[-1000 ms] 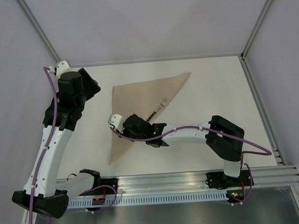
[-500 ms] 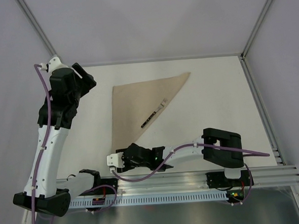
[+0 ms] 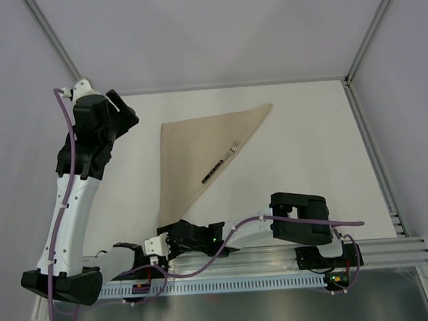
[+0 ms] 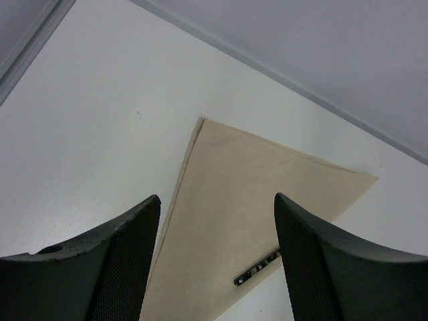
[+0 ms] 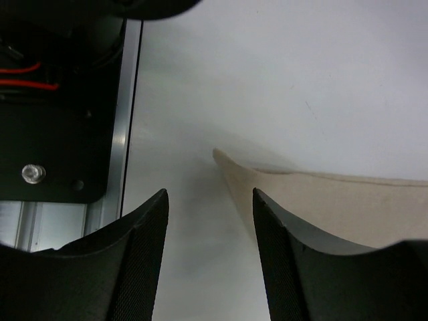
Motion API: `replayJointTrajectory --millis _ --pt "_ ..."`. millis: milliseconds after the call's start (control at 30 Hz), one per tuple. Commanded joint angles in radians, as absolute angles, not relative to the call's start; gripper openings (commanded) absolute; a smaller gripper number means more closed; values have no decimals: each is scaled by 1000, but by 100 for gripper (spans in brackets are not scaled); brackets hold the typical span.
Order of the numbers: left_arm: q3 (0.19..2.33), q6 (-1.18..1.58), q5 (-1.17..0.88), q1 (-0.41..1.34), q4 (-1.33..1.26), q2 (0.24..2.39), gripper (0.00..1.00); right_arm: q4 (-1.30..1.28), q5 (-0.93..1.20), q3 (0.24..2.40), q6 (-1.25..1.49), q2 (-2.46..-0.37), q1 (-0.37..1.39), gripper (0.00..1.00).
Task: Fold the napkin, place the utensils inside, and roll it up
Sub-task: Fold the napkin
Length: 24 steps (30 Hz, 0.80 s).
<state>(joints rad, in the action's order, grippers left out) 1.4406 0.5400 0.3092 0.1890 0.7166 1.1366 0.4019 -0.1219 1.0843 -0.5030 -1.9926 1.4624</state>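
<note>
The tan napkin lies folded into a triangle on the white table. Its near corner is slightly lifted. A fork with a dark handle lies along the napkin's right folded edge, prongs pointing to the far right. Its handle shows in the left wrist view on the napkin. My left gripper is open and empty, raised left of the napkin's far-left corner. My right gripper is open and empty, low beside the near corner; the napkin lies to its right.
The metal base rail runs along the near edge, and it shows close on the left in the right wrist view. A grey wall and frame bound the back of the table.
My right gripper has pulled back from beside the fork's handle down to the napkin's near corner by the rail. The fork stays on the cloth. My left arm shifted slightly.
</note>
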Motion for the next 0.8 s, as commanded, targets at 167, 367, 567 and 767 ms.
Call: replayJointTrajectory --millis 167,367,567,767 --pt "1470 476 285 167 724 1140 74 497 -149 1166 -512 -2074 1471 60" --pt "1471 472 278 166 724 1149 74 517 -163 1181 -514 -2105 1473 59" --pt "1465 469 276 166 723 1150 74 534 -172 1181 -523 -2126 1471 52" --pt "1463 469 272 166 718 1155 74 542 -193 1184 -514 -2132 1467 33"
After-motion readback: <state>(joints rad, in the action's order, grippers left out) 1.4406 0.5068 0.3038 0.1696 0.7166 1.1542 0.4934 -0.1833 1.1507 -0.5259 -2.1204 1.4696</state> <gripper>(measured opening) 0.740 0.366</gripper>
